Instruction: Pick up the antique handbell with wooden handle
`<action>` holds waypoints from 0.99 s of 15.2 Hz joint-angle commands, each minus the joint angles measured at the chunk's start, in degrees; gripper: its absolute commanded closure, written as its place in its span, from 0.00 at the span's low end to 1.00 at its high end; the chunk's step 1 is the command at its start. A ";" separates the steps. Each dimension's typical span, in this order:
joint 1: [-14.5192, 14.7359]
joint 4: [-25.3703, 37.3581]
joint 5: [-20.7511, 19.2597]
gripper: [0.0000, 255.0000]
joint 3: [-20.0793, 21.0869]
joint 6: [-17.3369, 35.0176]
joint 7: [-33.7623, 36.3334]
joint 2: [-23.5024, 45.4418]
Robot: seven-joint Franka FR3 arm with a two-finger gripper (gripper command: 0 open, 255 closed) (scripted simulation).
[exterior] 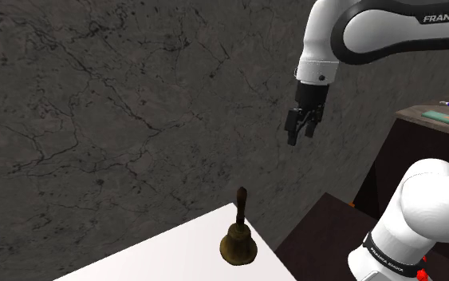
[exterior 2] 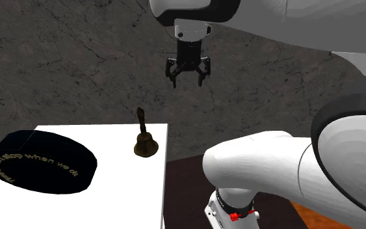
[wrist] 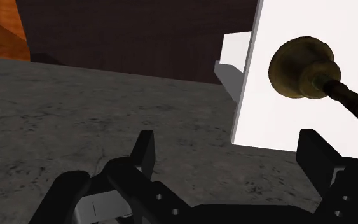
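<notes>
The handbell (exterior: 238, 239) is a dull brass bell with a dark wooden handle, standing upright near the edge of a white table (exterior: 167, 257). It also appears beside the table's right edge in the second exterior view (exterior 2: 144, 140), and ahead of one fingertip in the wrist view (wrist: 301, 69). My black gripper (exterior: 302, 130) hangs open high above the floor, up and to the right of the bell in the shoulder view. In the second exterior view the gripper (exterior 2: 188, 76) hovers well above the bell. Nothing sits between the fingers (wrist: 147, 150).
A black oval mat (exterior 2: 40, 162) with pale lettering lies on the white table (exterior 2: 126, 195). Dark wooden furniture (exterior: 422, 152) with small items on top stands at the shoulder view's right. A dark cracked stone wall (exterior: 119, 96) runs behind the table.
</notes>
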 commanded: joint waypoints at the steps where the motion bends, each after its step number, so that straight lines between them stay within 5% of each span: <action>1: 0.89 -1.11 1.66 0.00 2.53 2.95 2.61 0.61; 9: 3.34 -2.11 6.25 0.00 13.39 16.25 12.89 8.20; 15: 2.97 0.68 5.78 0.00 22.21 26.24 21.72 17.59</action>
